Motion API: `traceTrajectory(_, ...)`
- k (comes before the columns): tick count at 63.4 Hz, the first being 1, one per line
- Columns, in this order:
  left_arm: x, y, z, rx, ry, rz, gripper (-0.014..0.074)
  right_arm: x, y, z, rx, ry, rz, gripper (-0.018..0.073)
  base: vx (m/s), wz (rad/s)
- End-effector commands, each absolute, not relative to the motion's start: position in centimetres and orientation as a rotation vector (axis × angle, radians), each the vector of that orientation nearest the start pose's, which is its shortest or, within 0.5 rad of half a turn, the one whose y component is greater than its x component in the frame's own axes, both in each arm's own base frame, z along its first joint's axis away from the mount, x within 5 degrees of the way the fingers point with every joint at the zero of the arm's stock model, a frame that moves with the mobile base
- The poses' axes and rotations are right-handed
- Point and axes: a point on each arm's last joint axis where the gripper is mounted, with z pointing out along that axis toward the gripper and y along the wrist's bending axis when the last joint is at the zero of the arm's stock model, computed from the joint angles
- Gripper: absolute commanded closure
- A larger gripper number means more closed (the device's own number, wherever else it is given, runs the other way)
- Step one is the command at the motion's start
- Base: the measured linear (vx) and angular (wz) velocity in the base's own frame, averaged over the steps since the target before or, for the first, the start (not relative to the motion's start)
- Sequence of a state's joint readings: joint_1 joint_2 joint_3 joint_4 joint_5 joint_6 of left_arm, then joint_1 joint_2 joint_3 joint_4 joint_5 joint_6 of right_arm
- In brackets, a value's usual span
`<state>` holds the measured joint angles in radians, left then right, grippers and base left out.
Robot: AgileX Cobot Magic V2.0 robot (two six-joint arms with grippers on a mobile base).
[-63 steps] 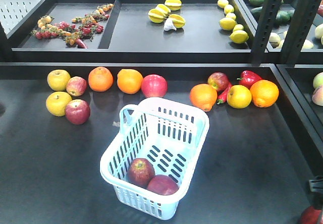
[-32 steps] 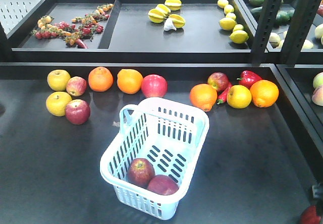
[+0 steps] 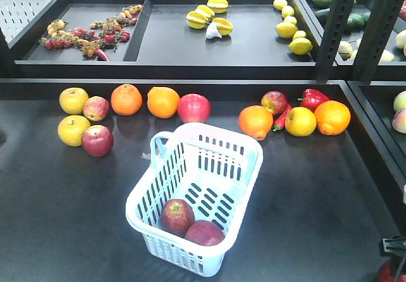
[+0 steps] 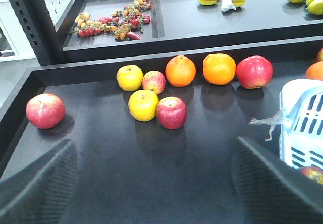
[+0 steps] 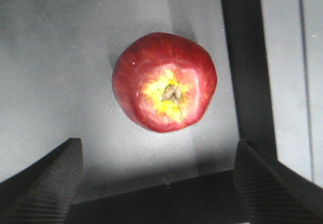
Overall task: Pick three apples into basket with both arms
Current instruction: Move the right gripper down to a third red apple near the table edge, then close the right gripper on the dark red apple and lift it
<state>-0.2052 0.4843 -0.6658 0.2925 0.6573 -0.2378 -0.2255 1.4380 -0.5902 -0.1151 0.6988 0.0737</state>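
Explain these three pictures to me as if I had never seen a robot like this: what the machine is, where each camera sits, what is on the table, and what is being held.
This is a two-armed robot on a mobile base, gathering red apples into a basket. The front view looks over a dark table. On it stands a pale basket holding two apples, with a row of apples and oranges behind it.

The other two pictures come from cameras on the wrists. The dark wedges at the bottom corners are gripper fingers. The left gripper is open and empty, facing the fruit row. The right gripper is open above a red apple, seemingly the third; it grips nothing. In the front view that arm barely shows at the bottom right corner.
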Motion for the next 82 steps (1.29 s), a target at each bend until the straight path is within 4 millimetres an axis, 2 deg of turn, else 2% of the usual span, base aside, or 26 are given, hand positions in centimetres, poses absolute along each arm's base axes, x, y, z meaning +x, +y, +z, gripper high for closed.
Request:
traceTrajectory(1, 9.0, -0.3, 35.7, 0.081, 1.850, 0.018, 0.0007, 21.0, -5.7, 16.5, 0.303, 2.967, -0.153, -0.0022, 0.00, 0.00)
traceTrajectory(13, 9.0, -0.3, 35.7, 0.081, 1.850, 0.018, 0.0007, 21.5, -5.8, 16.0, 0.290, 2.942, -0.151, -0.0022, 0.00, 0.00)
traceTrajectory(48, 9.0, -0.3, 35.7, 0.081, 1.850, 0.018, 0.0007, 22.3, -6.1, 16.1, 0.223, 2.862, -0.195, -0.0022, 0.00, 0.00)
traceTrajectory(82, 9.0, -0.3, 35.7, 0.081, 1.850, 0.018, 0.0007, 23.0, -6.2, 12.9, 0.214, 2.961, -0.169, -0.0022, 0.00, 0.00)
